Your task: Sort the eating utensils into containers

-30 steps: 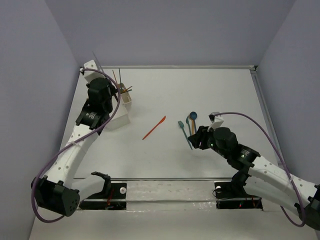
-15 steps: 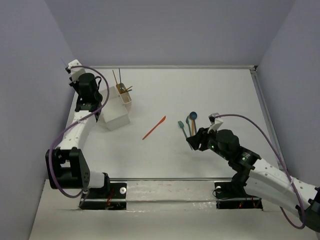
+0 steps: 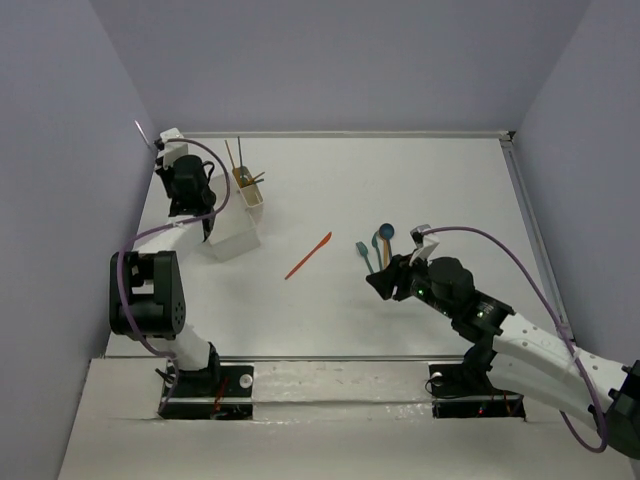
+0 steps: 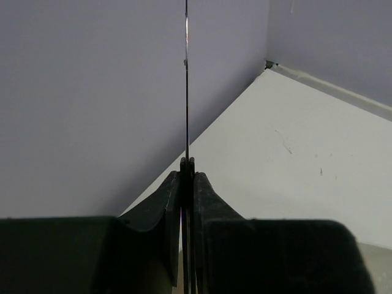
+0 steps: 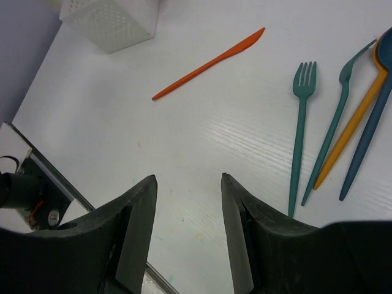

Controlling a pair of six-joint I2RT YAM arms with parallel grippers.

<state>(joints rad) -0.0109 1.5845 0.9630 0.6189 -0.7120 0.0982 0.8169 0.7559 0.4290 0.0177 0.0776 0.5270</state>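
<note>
Eyes on the thin plastic utensil [image 4: 186, 92]: it's clamped between the fingers of the left gripper [image 4: 187, 168], seen edge-on as a dark sliver, so its colour and kind can't be told. It's held aloft by the far-left corner, pointing at the wall and well off the table. My read is that the arm is carrying it, lifted high so the long piece can come down end-first into a slot.

Just beside that arm sits the white plastic rectangular container [image 3: 235, 240], perforated walls showing on the right wrist camera. A few slim sticks [image 3: 243, 165] stand upright in its far end compartment, leaning on the rim. Upright storage suits long, thin things.

Out in the middle lies the orange plastic knife [image 5: 208, 63], flat and alone, on a diagonal. Further right there's a loose cluster, nearly parallel: the teal plastic fork [image 5: 300, 135], a second teal slim-handled piece [image 5: 337, 128], a yellow-orange handle [image 5: 352, 131] and a blue round-bowled spoon [image 3: 386, 232]. All unsorted.

The right gripper [image 5: 187, 179] hovers well above the table, jaws half open with nothing between them, just short of the fork. That looks like a line-up for the next pick.

The matte white tabletop [image 3: 450, 170] has a faint grain and a raised edge strip. Plain lavender-grey walls [image 3: 340, 60] close in on three sides.
</note>
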